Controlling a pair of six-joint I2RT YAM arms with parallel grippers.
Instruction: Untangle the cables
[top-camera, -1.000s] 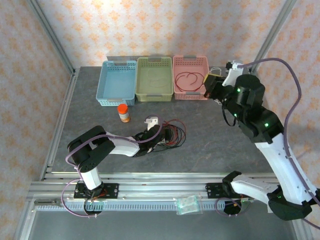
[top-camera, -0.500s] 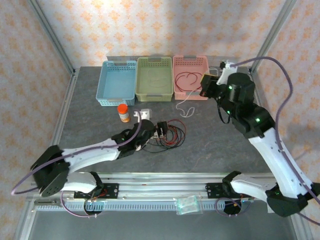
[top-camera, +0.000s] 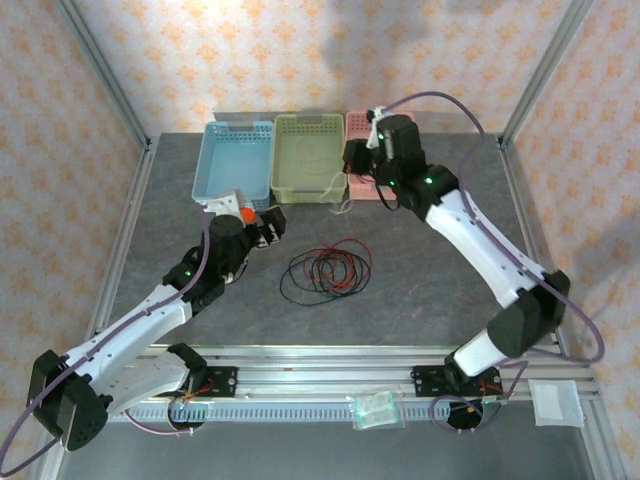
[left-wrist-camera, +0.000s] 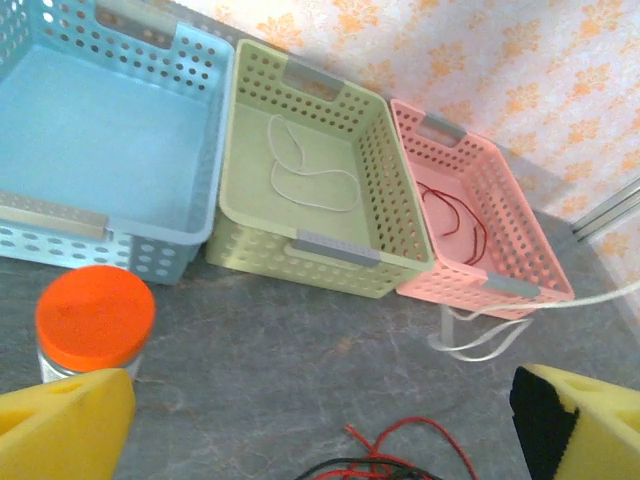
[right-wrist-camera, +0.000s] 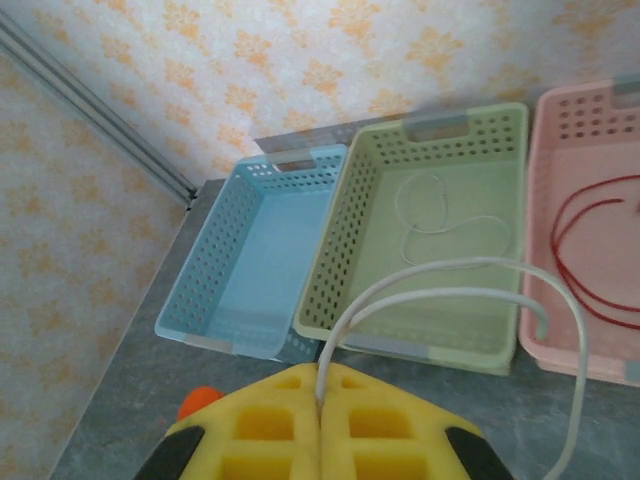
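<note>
1. Top view.
   - Tangle (top-camera: 326, 272) of red and black cables: on the worktop (top-camera: 430, 260), well in front of the green basket (top-camera: 309, 186). Its loops cross and are unsorted.
   - Right hand (top-camera: 357, 160): just right of the green basket. A white cable (top-camera: 342, 205) dangles from it at that basket's near right corner.
   - Left hand (top-camera: 268, 222): in front and to the left of the green basket, beside a jar (top-camera: 243, 214), carrying nothing.
   - Judged: sorting has begun, but the bulk remains.
2. Left wrist view.
   - Left hand's fingers (left-wrist-camera: 60, 425): spread wide, with nothing between them.
   - Clearer here than from above: a second white cable (left-wrist-camera: 300, 178) lies inside the green basket. A red cable (left-wrist-camera: 455, 212) lies inside the pink basket (left-wrist-camera: 520, 285), just right of it.
   - Judged: two strands are already delivered.
3. Right wrist view.
   - Right hand's fingers (right-wrist-camera: 270, 425): pressed together, pinching the white cable. The cable arcs out toward the green basket's near wall.
   - This grip is not plain from above and is settled here.
   - Judged: this strand goes in next, then the tangle.
</note>
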